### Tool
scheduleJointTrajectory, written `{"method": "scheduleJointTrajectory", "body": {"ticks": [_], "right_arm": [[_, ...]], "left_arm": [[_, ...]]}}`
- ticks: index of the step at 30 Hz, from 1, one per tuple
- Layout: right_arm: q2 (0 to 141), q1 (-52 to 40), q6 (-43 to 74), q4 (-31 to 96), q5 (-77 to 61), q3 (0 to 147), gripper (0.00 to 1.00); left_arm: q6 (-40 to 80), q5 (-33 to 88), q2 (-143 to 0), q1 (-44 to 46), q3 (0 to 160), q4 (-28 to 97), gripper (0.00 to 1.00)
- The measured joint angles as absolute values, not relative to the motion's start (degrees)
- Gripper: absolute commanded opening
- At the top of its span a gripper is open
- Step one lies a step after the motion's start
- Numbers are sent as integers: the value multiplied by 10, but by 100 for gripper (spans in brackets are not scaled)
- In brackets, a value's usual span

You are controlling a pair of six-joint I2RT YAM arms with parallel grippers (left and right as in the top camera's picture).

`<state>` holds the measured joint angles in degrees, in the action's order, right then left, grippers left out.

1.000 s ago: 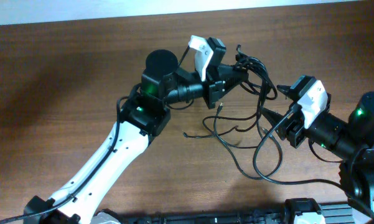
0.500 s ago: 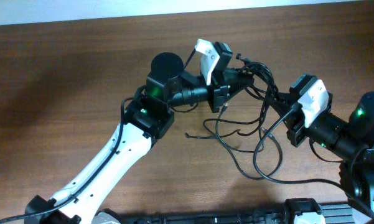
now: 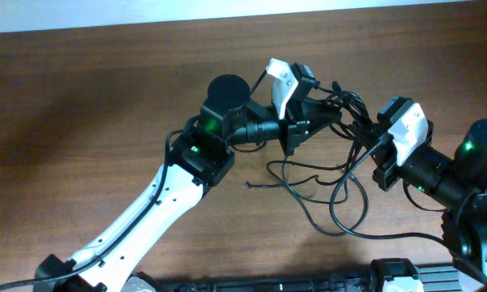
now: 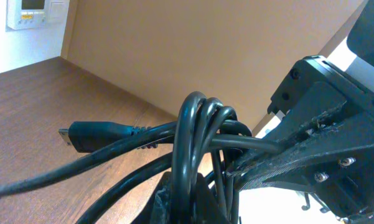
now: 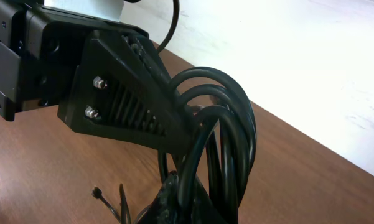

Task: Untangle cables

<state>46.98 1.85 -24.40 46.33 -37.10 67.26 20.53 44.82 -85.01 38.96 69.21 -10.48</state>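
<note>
Cables (image 3: 350,105) are bunching between both end effectors, with loose loops trailing onto the desk (image 3: 105,97) beneath. The left end effector (image 3: 324,118) is clamping the knot. The right end effector (image 3: 374,150) is clamping strands just beside it, with the bundle running across between them.

I'm looking at a brown wood-grain table (image 3: 81,122), matte finish, with its far edge running along the top of the overhead view. Lying on it is the slack part of the black cables (image 3: 340,209): a few loose overlapping loops right of centre, the largest bowing toward the near edge. One strand trails off right. A thin free end (image 3: 249,186) lies flat just left of the loops.
</note>
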Motion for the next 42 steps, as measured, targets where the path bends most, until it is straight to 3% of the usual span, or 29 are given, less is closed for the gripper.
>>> {"method": "scheduleJointTrajectory", "body": {"ticks": [20, 37, 42], "right_arm": [[472, 18, -244, 485, -364, 673, 4], [472, 18, -244, 493, -364, 673, 4], [472, 18, -244, 487, -364, 673, 4]], "left_arm": [[212, 340, -850, 357, 692, -65, 0], [254, 341, -850, 338, 692, -62, 0], [256, 389, -850, 332, 692, -62, 0]]}}
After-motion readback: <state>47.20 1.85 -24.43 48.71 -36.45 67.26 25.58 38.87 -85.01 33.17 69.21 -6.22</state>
